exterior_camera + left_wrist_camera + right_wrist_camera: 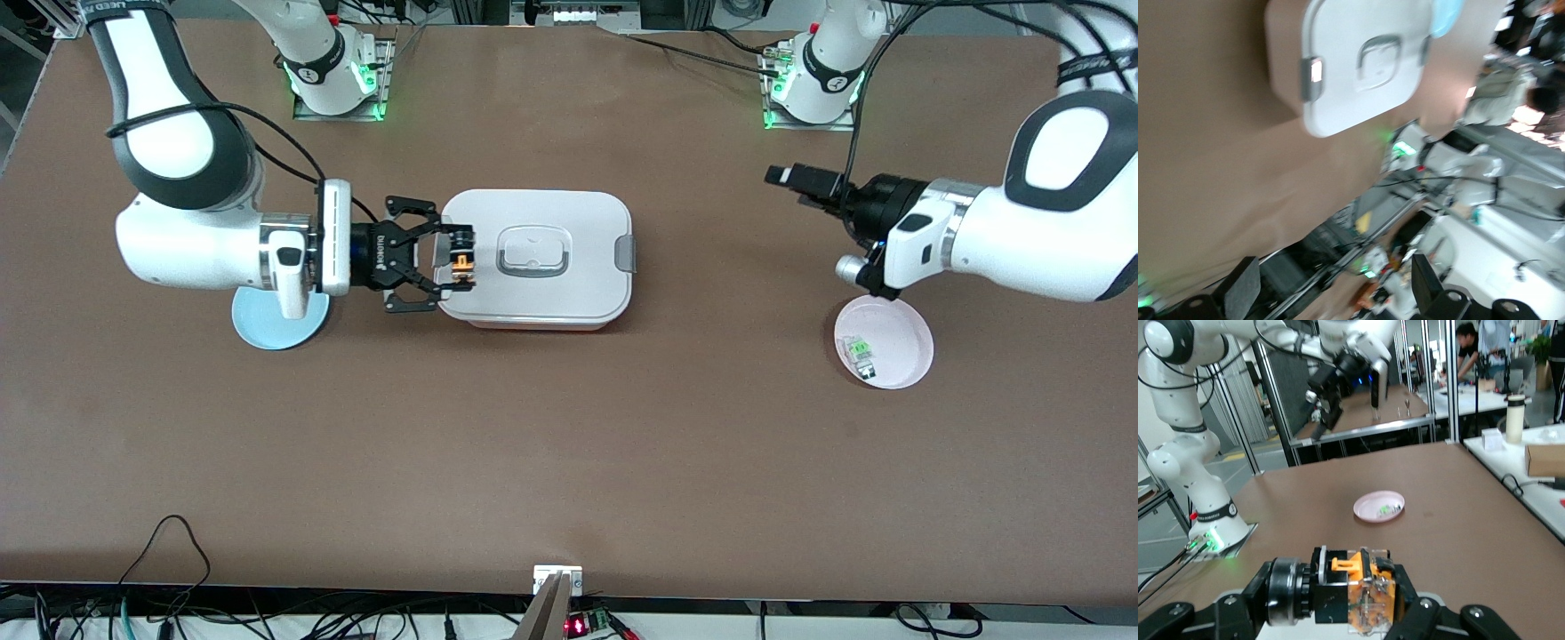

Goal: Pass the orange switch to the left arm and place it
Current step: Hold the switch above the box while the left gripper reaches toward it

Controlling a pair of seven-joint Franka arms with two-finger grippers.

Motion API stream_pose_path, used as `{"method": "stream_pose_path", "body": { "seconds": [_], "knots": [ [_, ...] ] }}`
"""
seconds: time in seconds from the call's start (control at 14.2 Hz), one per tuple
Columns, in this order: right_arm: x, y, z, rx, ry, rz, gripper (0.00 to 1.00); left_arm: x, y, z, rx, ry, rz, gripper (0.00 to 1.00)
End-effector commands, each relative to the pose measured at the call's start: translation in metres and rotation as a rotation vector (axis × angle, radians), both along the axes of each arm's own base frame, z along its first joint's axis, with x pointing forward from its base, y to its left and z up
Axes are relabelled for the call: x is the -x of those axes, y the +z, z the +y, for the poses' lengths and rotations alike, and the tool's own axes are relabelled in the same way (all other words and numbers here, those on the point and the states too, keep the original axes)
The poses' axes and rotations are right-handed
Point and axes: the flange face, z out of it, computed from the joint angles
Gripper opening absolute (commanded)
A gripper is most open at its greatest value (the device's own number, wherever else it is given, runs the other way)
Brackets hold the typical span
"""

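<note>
The white lidded box (pixel 536 260) lies under the right gripper's fingertips, at its end toward the right arm. The right gripper (pixel 460 259), marked "ROBOTIQ", is clamped on the orange switch (pixel 461 261), holding it over that end of the lid. The left gripper (pixel 784 177) hangs with fingers spread wide and empty, above bare table near the pink plate (pixel 898 329).

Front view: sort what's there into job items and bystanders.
Job: orange switch held in the shut right pincer above the white lidded box; open left pincer waiting.
Bystanders: blue plate; pink plate holding a green-topped part.
</note>
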Motion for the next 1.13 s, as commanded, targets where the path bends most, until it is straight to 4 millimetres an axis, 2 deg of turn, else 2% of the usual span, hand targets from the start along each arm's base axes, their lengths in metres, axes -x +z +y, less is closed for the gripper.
{"method": "stream_pose_path", "body": {
  "seconds": [0.0, 0.14, 0.21, 0.28, 0.35, 0.42, 0.56, 0.71, 0.78, 1.06],
  "knots": [
    [0.003, -0.006, 0.015, -0.086, -0.029, -0.046, 0.22, -0.008, -0.017, -0.006, 0.168, 0.102, 0.036, 1.0],
    [0.008, -0.009, 0.04, -0.131, -0.055, -0.055, 0.22, -0.025, -0.036, 0.015, 0.255, 0.181, 0.04, 1.0],
    [0.013, -0.011, 0.056, -0.133, -0.061, -0.058, 0.22, -0.034, -0.056, 0.02, 0.35, 0.192, -0.023, 1.0],
    [0.018, -0.017, 0.071, -0.126, -0.081, -0.063, 0.23, -0.043, -0.073, 0.038, 0.467, 0.214, -0.119, 1.0],
    [0.025, -0.017, 0.087, -0.13, -0.095, -0.086, 0.23, -0.043, -0.077, 0.043, 0.542, 0.244, -0.166, 1.0],
    [0.03, -0.018, 0.099, -0.131, -0.109, -0.098, 0.23, -0.04, -0.072, 0.044, 0.589, 0.294, -0.163, 1.0],
    [0.041, -0.026, 0.12, -0.121, -0.136, -0.09, 0.23, -0.043, -0.068, 0.047, 0.576, 0.424, -0.207, 1.0],
    [0.048, -0.028, 0.135, -0.12, -0.146, -0.086, 0.23, -0.043, -0.061, 0.038, 0.529, 0.479, -0.254, 1.0],
    [0.052, -0.029, 0.141, -0.125, -0.145, -0.078, 0.23, -0.037, -0.063, 0.028, 0.504, 0.5, -0.259, 1.0],
    [0.054, -0.036, 0.151, -0.12, -0.15, -0.068, 0.23, -0.021, -0.063, -0.032, 0.506, 0.571, -0.26, 1.0]
  ]
}}
